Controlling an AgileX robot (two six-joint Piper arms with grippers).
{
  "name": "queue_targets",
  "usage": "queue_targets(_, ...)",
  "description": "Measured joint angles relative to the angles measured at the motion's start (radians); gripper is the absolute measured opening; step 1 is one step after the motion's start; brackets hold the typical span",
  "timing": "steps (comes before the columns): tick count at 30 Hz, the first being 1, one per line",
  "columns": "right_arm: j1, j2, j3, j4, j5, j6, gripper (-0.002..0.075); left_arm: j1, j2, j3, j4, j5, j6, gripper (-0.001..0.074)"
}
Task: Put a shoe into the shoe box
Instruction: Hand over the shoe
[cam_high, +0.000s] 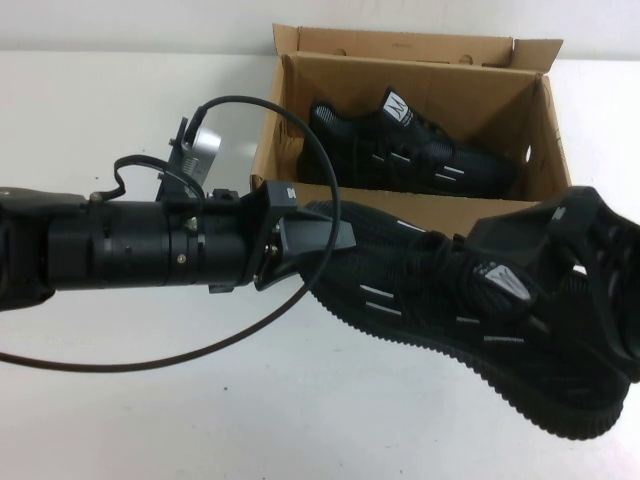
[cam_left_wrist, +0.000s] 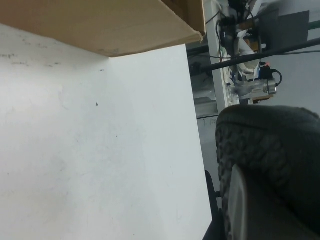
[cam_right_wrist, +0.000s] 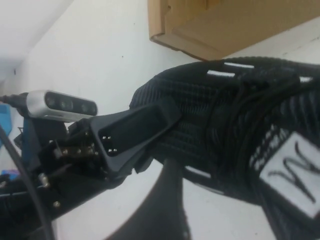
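Observation:
The shoe (cam_high: 420, 290), a black knit sneaker with white side dashes and a white tongue label, is held in my left gripper in front of the near wall of the brown cardboard shoe box (cam_high: 420, 75). My left gripper (cam_high: 325, 240) is shut on its toe. One finger (cam_left_wrist: 245, 210) presses on the ribbed sole (cam_left_wrist: 260, 140), and the other lies on top of the toe (cam_right_wrist: 140, 125). My right gripper (cam_high: 510, 285) is open and closing on the shoe at the tongue and collar. The box is open, with its lid flap up at the back.
The look-alike black mate (cam_high: 400, 150) lies inside the box along its length. The left arm's cable (cam_high: 200, 350) loops over the white table. The box's corner shows in the left wrist view (cam_left_wrist: 110, 30) and the right wrist view (cam_right_wrist: 225, 30).

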Motion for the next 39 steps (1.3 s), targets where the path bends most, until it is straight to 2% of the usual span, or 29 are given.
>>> queue_targets(12,0.0,0.035,0.0,-0.007,0.091,0.0,0.0661,0.0,0.0,0.0,0.002,0.021,0.007,0.012)
queue_targets(24,0.0,0.193,0.001,0.0,-0.191,0.004,0.0647,0.0,0.0,0.0,0.002,0.028,0.012,0.012)
queue_targets(27,0.0,0.213,0.001,-0.002,-0.222,-0.003,0.0552,0.0,0.0,0.0,0.002,0.03,0.014,0.012)
queue_targets(28,0.0,0.216,0.001,-0.003,-0.227,-0.008,0.0475,0.0,0.0,0.0,0.002,0.03,0.014,0.012)
queue_targets(31,-0.002,0.217,0.002,-0.006,-0.228,-0.013,0.0181,0.002,0.0,0.0,-0.007,0.03,0.014,0.0115)
queue_targets(32,-0.002,0.217,0.004,-0.004,-0.228,-0.009,0.0119,0.002,0.0,0.0,-0.007,0.036,0.019,0.0114)
queue_targets(34,-0.002,0.217,0.004,-0.004,-0.231,-0.006,0.0048,0.002,0.0,0.0,-0.009,0.044,0.034,0.0114)
queue_targets(36,-0.002,0.217,0.004,-0.004,-0.232,-0.005,0.0023,0.004,0.0,0.0,-0.013,0.055,0.047,0.0119)
queue_targets(37,-0.002,0.217,0.004,-0.004,-0.232,-0.005,0.0017,0.004,0.0,0.0,-0.016,0.06,0.052,0.0141)
queue_targets(39,-0.002,0.217,0.004,-0.004,-0.232,-0.004,0.0014,0.008,0.0,0.0,-0.02,0.072,0.059,0.0232)
